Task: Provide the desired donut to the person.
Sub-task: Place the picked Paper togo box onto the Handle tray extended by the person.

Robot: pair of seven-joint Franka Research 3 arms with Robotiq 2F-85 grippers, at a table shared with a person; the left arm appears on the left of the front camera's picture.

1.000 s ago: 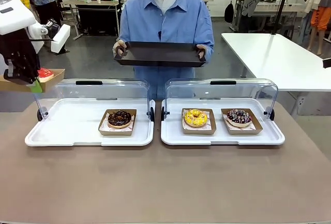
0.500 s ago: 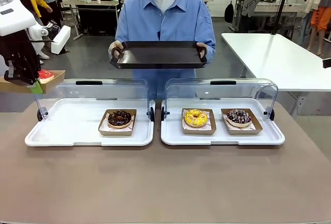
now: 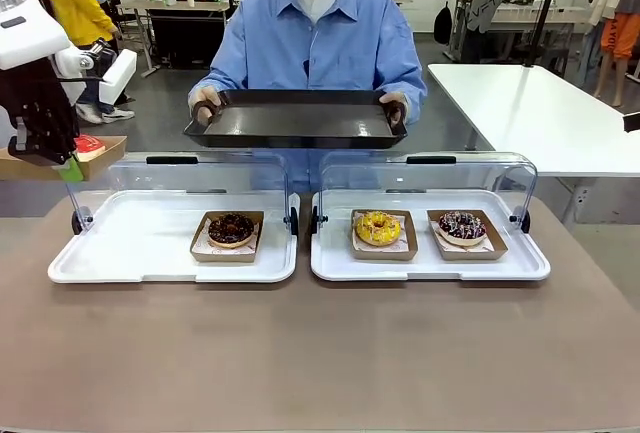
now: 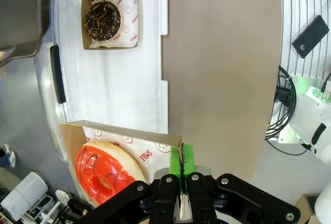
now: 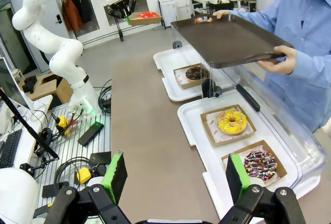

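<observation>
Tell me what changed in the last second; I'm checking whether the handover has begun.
The person lowered the dark rectangular tray toward the table and nearer the camera. The left end effector stayed raised, shut on the brown cardboard tray with the red-glazed donut. The chocolate donut, yellow donut and sprinkled dark donut stayed put.

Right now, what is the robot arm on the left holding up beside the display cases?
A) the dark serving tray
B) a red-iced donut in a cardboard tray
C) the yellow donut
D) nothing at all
B: the left gripper is shut on the rim of a cardboard tray carrying the red-iced donut. The person holds the dark serving tray.
</observation>
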